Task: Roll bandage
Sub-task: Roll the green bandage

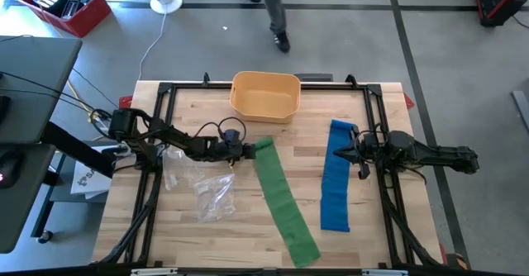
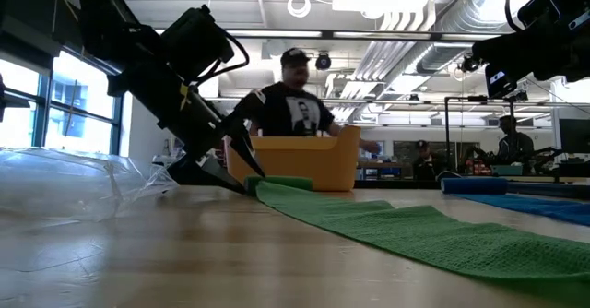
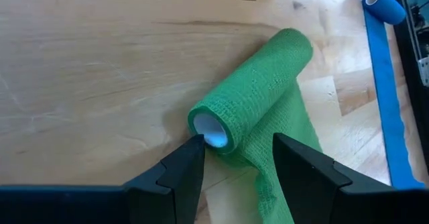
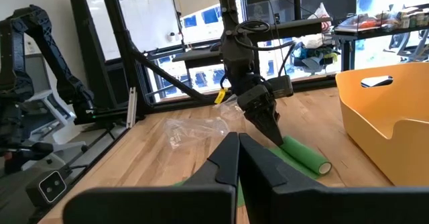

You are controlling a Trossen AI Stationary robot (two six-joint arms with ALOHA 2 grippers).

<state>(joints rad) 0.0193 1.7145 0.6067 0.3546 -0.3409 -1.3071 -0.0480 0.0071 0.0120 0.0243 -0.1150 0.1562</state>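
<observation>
A green bandage lies on the table, its far end wound into a roll (image 3: 251, 90) with a white core (image 3: 213, 135). The unrolled strip (image 1: 285, 202) runs toward the near edge. My left gripper (image 3: 238, 140) is open and slants down at the roll's left end (image 1: 258, 147). A blue bandage (image 1: 335, 181) lies flat at the right, with its own roll (image 1: 343, 128) at the far end. My right gripper (image 1: 339, 153) hangs shut above the blue strip, holding nothing. My left gripper has one fingertip (image 3: 196, 147) against the rim of the roll's open end (image 3: 198, 120), beside the white core. The other finger (image 3: 295, 157) stands over the unrolled strip, apart from the roll. The fingers slant down from the table's left, along the roll. The roll lies on the table.
An orange bin (image 1: 264, 96) stands at the far middle of the table. A crumpled clear plastic bag (image 1: 202, 185) lies left of the green strip, under my left arm. A person stands beyond the far edge (image 2: 297, 105).
</observation>
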